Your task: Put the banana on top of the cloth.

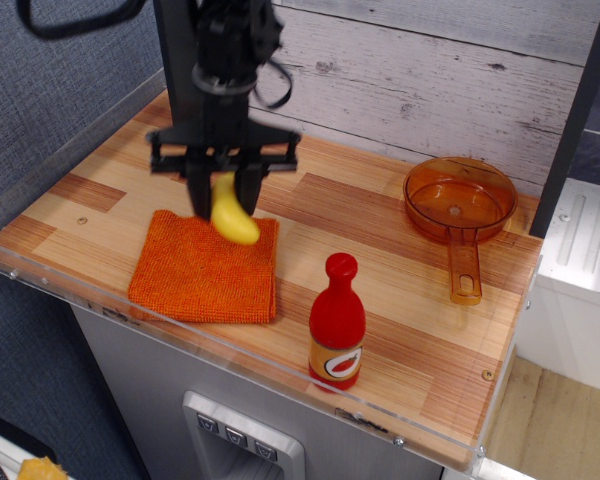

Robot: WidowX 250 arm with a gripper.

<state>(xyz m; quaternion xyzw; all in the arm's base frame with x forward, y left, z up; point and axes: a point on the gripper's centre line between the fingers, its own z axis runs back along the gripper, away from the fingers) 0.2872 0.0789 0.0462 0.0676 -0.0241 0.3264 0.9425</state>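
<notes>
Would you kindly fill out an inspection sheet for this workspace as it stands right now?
Surface: wooden counter, clear guard along the edges.
Job's things: banana gripped above the cloth's far right corner; cloth flat.
Clutter: red bottle upright; orange pan at right, looks empty.
Grippers: gripper shut on the banana.
Cables: black cable looped on the arm.
Surroundings: plank wall behind; blue wall left.

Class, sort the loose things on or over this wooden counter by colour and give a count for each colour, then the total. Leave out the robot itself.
Orange: 2, the cloth and the see-through pan
Yellow: 1, the banana, held between the gripper fingers above the cloth
Red: 1, the bottle
Total: 4
</notes>
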